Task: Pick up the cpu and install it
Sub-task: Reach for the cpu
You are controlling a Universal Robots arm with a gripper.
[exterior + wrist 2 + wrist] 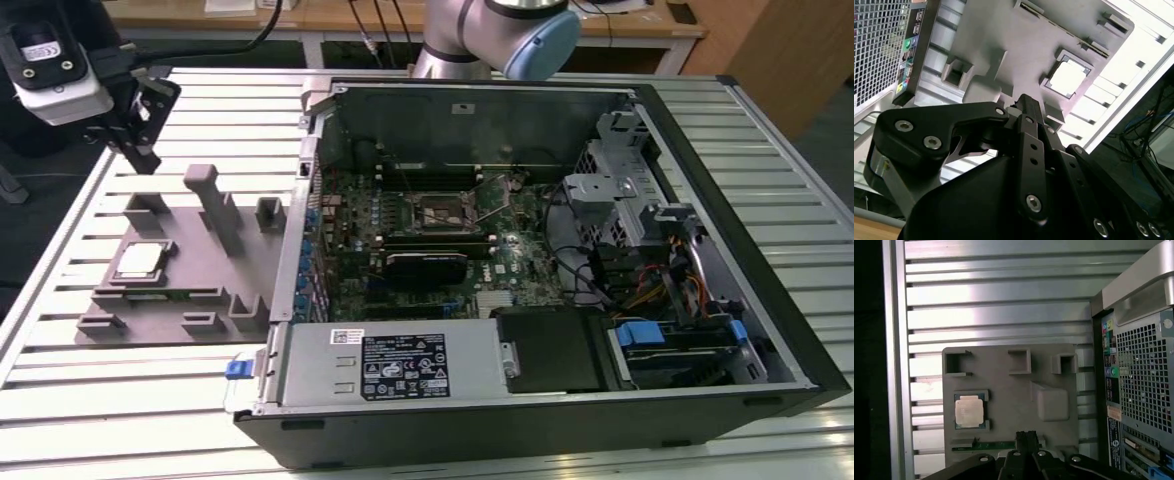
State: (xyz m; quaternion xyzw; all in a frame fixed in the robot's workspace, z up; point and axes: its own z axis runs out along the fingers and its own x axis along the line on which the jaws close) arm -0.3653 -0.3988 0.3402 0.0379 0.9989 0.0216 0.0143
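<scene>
nearby, grey tray posts [203, 195] rise beside cpu [140, 262].

One cpu [140, 262], one grey tray [180, 300] and one open computer case [467, 125] are on the table [134, 400]. The case holds one socket [445, 212] and one power supply [387, 362].

Cpu [969, 411] seated in grey tray [1004, 390] recess; fingers [1021, 437] together, apart from cpu; computer case [1139, 365] beside tray.

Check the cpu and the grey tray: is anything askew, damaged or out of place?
Nothing stands out. The cpu lies square in its recess of the grey tray, and the gripper hangs above the tray.
</scene>
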